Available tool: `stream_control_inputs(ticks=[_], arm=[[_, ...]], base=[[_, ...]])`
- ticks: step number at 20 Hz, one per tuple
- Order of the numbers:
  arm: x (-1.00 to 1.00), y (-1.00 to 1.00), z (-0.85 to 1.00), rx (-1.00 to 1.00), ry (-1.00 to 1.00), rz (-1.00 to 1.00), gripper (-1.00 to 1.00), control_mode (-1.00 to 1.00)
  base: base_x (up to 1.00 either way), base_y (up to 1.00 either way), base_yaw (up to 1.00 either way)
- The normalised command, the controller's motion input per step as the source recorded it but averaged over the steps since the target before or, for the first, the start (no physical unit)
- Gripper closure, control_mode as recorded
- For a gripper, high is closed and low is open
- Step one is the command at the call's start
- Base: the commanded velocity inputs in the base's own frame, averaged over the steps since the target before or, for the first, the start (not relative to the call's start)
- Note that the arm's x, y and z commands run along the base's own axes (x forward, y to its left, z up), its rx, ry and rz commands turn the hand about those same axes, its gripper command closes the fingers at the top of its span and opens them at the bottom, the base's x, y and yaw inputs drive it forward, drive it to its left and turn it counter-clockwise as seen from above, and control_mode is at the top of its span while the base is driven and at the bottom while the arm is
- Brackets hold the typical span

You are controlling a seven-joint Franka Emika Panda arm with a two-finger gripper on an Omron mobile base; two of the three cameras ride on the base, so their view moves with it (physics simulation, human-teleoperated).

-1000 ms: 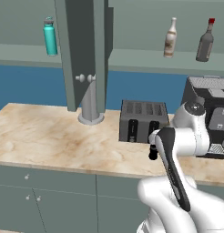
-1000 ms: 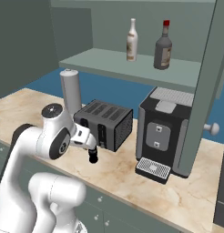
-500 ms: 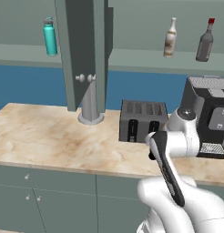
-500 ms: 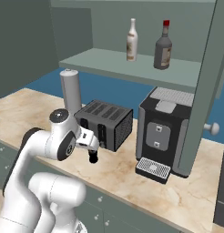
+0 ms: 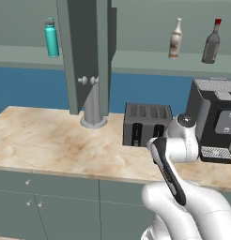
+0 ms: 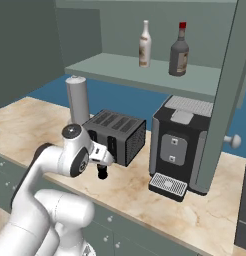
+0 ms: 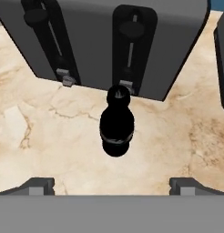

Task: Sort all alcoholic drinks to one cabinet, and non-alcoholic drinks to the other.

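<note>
Pincer [image 7: 112,184]: spread wide, empty, above small black bottle [image 7: 116,125].
Black bottle: upright on tabletop [image 7: 50,136], just before toaster [image 7: 104,41].
Shelf [image 6: 140,75]: cream bottle [image 6: 144,44], red-capped grey bottle [image 6: 179,50] stood apart.

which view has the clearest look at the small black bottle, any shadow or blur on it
Hand view: the small black bottle is sharp, centred before the toaster, no shadow at its base. Right base view: it is tiny, tucked under the gripper.
</note>
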Motion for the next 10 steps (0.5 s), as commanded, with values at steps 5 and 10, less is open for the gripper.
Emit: stream_control_inputs(ticks=[5, 10], arm=[[0.30, -0.01, -0.21, 0.00, 0.00, 0.00, -1.00, -1.00], [0.27, -0.01, -0.14, 0.00, 0.03, 0.00, -1.00, -1.00]], base=[[0.00, 0.00, 0.00], [0.00, 0.00, 0.00]])
